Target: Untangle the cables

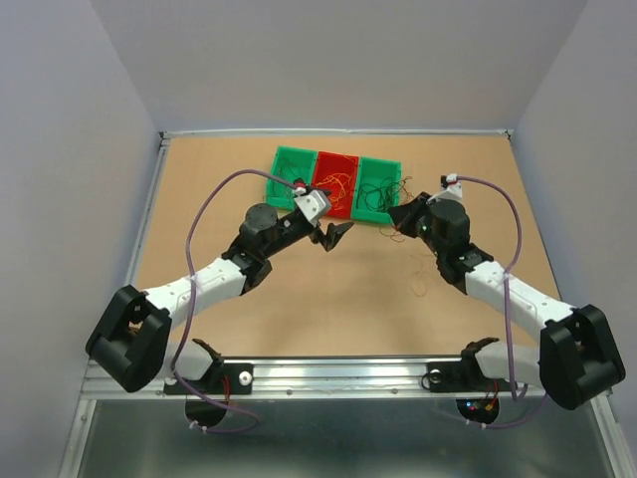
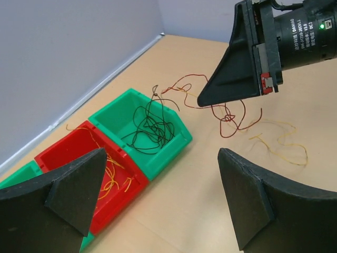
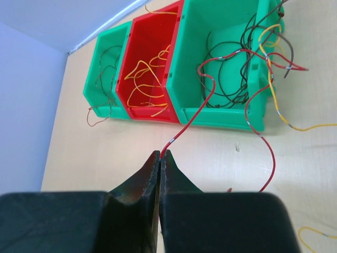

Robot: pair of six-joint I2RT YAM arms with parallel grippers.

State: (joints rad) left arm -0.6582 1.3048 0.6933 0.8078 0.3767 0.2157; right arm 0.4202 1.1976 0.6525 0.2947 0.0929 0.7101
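My right gripper [image 3: 160, 154] is shut on the end of a thin red wire [image 3: 196, 113]. The wire runs up to the rim of the right green bin [image 3: 221, 118], where it tangles with yellow [image 3: 274, 100] and black strands. In the left wrist view the right gripper [image 2: 202, 100] hangs well above the table with the red wire's curls [image 2: 227, 117] under it and a loose yellow strand [image 2: 279, 145] beside it. My left gripper [image 2: 158, 174] is open and empty, above the table in front of the bins. In the top view it [image 1: 333, 236] is left of the right gripper [image 1: 396, 215].
Three bins stand in a row at the back: a left green bin [image 1: 292, 169] with dark wires, a red bin [image 1: 336, 184] with orange-yellow wires [image 2: 108, 171], and a right green bin [image 1: 379, 189] with black wires [image 2: 150, 126]. A loose yellow strand [image 1: 418, 277] lies on the table.
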